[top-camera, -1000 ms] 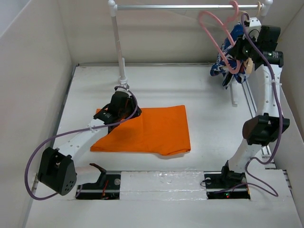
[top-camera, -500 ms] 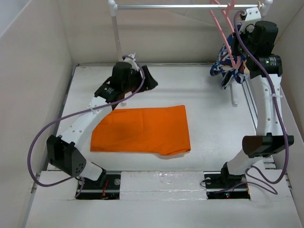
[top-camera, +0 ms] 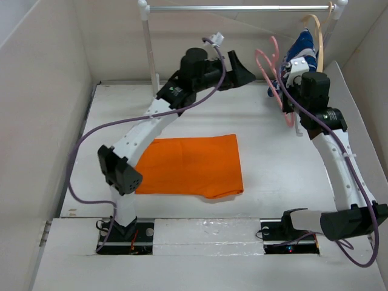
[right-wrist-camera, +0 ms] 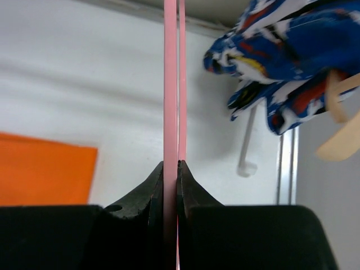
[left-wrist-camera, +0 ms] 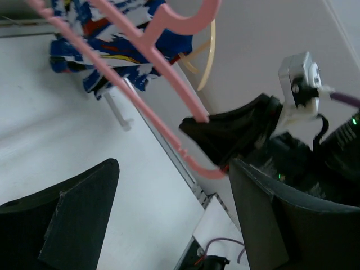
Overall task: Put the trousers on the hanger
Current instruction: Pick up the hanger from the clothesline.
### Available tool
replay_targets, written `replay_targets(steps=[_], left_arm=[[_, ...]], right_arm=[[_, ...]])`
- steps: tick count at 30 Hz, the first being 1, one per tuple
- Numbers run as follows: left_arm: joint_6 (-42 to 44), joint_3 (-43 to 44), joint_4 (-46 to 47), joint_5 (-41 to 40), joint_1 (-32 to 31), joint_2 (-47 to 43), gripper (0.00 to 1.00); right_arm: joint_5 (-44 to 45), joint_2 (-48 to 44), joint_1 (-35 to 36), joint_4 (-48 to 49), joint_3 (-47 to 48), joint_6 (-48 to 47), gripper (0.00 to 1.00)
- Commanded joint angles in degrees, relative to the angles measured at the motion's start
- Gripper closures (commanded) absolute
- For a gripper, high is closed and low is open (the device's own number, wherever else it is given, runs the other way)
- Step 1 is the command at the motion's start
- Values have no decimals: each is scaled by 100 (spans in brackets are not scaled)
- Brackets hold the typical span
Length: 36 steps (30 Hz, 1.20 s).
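Observation:
The orange trousers (top-camera: 194, 167) lie flat on the white table, with a corner in the right wrist view (right-wrist-camera: 39, 169). My right gripper (top-camera: 284, 97) is shut on the thin pink hanger (top-camera: 265, 63) and holds it in the air, off the rail, at the back right. In the right wrist view the hanger (right-wrist-camera: 170, 84) runs straight up from between the closed jaws (right-wrist-camera: 174, 169). My left gripper (top-camera: 244, 71) is open and empty, close to the left of the hanger. In the left wrist view the hanger (left-wrist-camera: 146, 53) crosses diagonally above the open gripper (left-wrist-camera: 174, 219).
A tan hanger (top-camera: 316, 30) with a blue-and-white patterned garment (top-camera: 300, 48) hangs on the metal rail (top-camera: 236, 8) at the back right. The rail's post (top-camera: 148, 54) stands at the back left. Cardboard walls enclose the table.
My left arm has lifted off the trousers and swung to the back right, towards the hanger. My right gripper has taken the pink hanger off the rail, down and to the left.

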Motion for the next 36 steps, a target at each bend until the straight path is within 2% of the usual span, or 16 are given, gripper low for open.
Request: replay_targets(steps=[1,6,12,17,19,20,22,25,26,28,29,32,33,35,36], left_arm=[[-274,732,27,1,-287,551,24],[-748,716,500,-60,-454,1080,25],[-943,892,457,-315,-560,1440,29],[-1197,733,878,-324,-665,1520,29],[-1189,523,932,-324,-788,1458,30],[-1163,374,1306,-350,-789,1284,33],[-1215,-328,1677,-455,-911,1038,40],[-1400,-1015,2293,-552,-912,703,40],[-1400,-964,2181,-500,-912,859,39],[-1269,-298,1734,-421,-912,1140,39],[-1225,70,1410,-508,-912,1368,42],[-1347,-74,1607,-526,-912,1318,54],[-1373,-102,1635,-552,-912,1291,68],[-1461,-311,1652,-544,-964,1213,87],[-1514,-461,1714,-457,-964,1142,100]], right_arm=[[174,-521,393,543,-352,142,100],[35,-1154,631,587,-1213,397,100],[-212,-1454,631,604,-1495,582,100],[-257,-1462,824,508,-1601,696,100],[-64,-1480,895,403,-1679,749,100],[-20,-1506,895,359,-1732,741,100],[77,-1568,895,367,-1820,775,100],[-89,-1638,833,358,-1926,776,100],[-168,-1699,833,410,-1970,776,100],[-257,-1761,833,472,-2005,828,100],[-248,-1822,894,472,-2023,855,100],[-213,-1779,956,219,-1988,881,100],[-125,-1735,956,87,-1961,872,100],[24,-1770,1087,-221,-2022,890,100],[94,-1822,1088,-300,-2075,899,93]])
